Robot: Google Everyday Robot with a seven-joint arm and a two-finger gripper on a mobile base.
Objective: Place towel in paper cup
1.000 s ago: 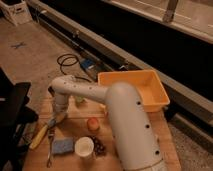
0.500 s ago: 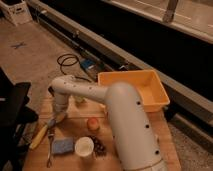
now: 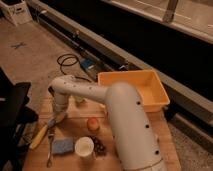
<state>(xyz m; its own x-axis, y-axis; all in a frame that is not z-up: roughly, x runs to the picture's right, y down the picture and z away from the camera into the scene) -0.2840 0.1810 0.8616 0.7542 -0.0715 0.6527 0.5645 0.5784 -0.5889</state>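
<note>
The towel (image 3: 62, 146) is a small, flat, blue piece. It lies near the near edge of the wooden worktop (image 3: 167, 142), just beside the white paper cup (image 3: 84, 146), on its left side. The end effector (image 3: 56, 120) hangs close to the left edge, apart from the towel; I cannot tell if it is released or clenched. The big white arm (image 3: 125, 125) hides the middle of the worktop. An orange bin (image 3: 145, 87) stands at the far right corner. Behind is a concrete floor (image 3: 30, 55).
</note>
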